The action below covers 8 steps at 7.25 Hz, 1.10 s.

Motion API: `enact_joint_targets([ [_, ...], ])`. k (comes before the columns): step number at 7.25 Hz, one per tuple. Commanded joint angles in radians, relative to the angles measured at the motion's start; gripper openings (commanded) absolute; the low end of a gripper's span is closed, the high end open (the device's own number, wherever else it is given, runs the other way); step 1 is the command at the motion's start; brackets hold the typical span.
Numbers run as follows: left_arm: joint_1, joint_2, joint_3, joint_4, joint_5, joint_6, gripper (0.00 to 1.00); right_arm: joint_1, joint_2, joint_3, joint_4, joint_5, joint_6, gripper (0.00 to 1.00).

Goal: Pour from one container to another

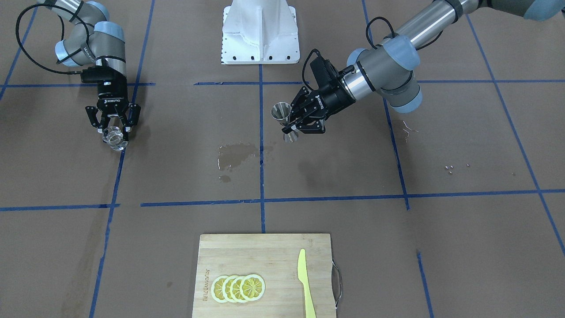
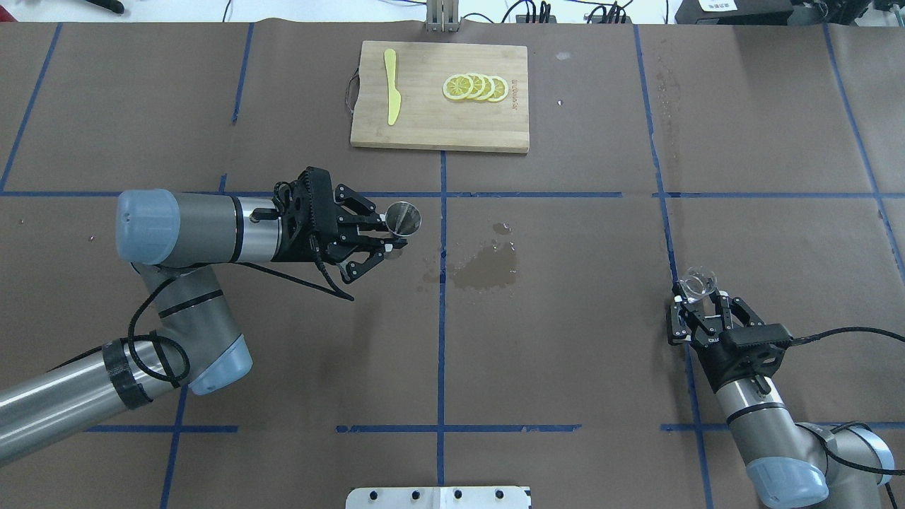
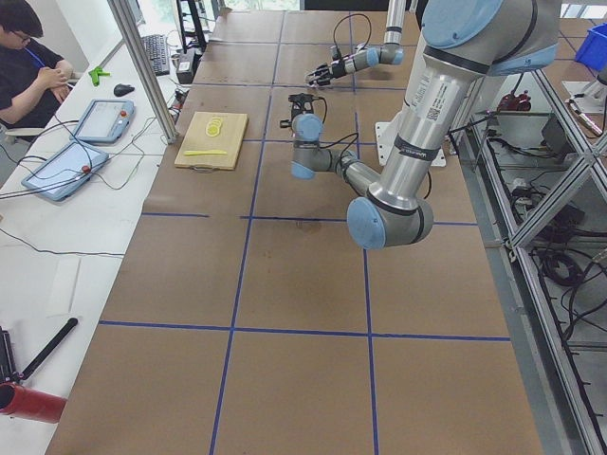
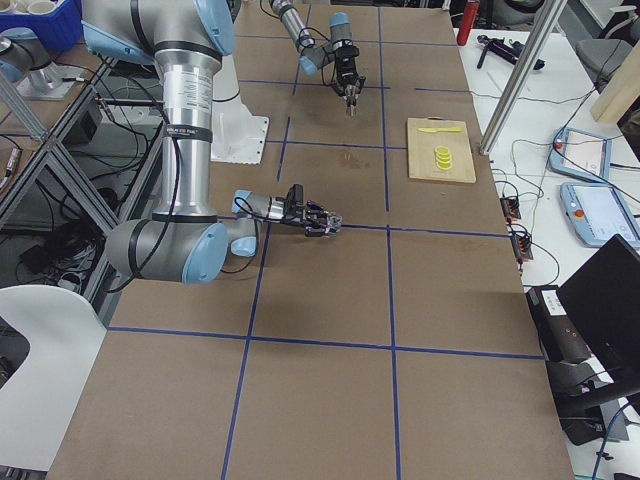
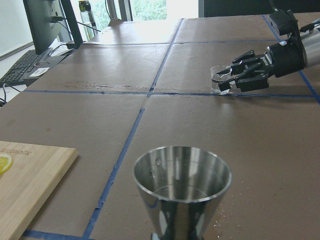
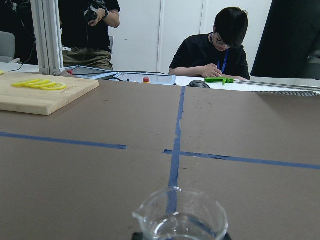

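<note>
Right gripper point(image 2: 696, 302) is clamped on the glass tumbler point(image 2: 697, 282), down low on the table's right side. Left gripper point(image 2: 392, 239) has the steel jigger point(image 2: 404, 216) pinched at the waist, upright, near the middle line. A wet patch point(image 2: 486, 273) sits between them. Further back is a cutting board point(image 2: 431, 124) with lemon slices point(image 2: 475, 87) and a yellow knife point(image 2: 391, 95).

Bright even overhead light, soft shadows, sharp focus throughout

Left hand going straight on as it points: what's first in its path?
Nothing, it seems: holding the jigger, the left hand points across the table past the wet patch; the right hand and tumbler sit off to one side.
</note>
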Motion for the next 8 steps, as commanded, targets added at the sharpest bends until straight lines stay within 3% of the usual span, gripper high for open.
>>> enact_joint_targets([
  [1,0.000,0.002,0.000,0.000,0.001,0.000,0.00,0.005,0.004,0.018,0.000,0.001,-0.050,0.00],
  [4,0.000,0.002,0.000,0.000,0.001,0.000,0.00,0.026,0.003,0.054,0.003,-0.001,-0.120,0.00],
  [6,0.000,0.002,0.000,0.000,0.001,0.000,0.00,0.057,0.036,0.060,0.127,0.004,-0.319,0.00],
  [8,0.000,0.002,0.001,0.000,0.002,0.002,0.00,0.089,0.101,0.060,0.169,0.031,-0.388,0.00],
])
